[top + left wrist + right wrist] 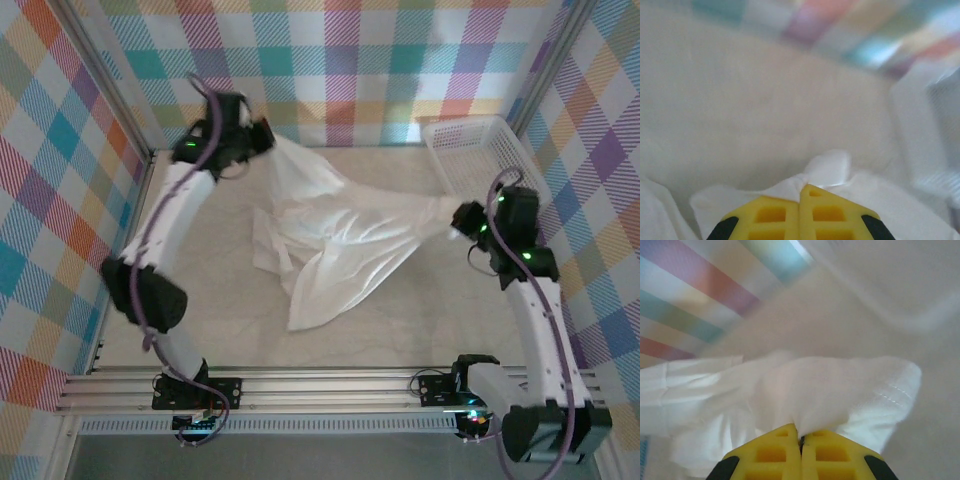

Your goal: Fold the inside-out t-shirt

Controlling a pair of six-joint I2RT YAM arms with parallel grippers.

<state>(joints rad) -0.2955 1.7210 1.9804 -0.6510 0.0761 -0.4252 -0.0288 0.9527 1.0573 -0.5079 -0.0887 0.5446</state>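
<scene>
The inside-out t-shirt (335, 235), white and thin, is stretched between both arms above the table, its lower part draping down to the surface. My left gripper (268, 135) holds one end at the back left, shut on a pinch of white fabric (827, 167) between yellow fingers (835, 215). My right gripper (458, 218) holds the other end at the right, shut on a bunched hem (840, 395) with a stitched seam showing beside its yellow fingers (770, 455).
A white plastic lattice basket (480, 150) stands at the back right, close behind my right arm. Plaid walls (330, 60) enclose the table on three sides. An aluminium rail (320, 385) runs along the near edge.
</scene>
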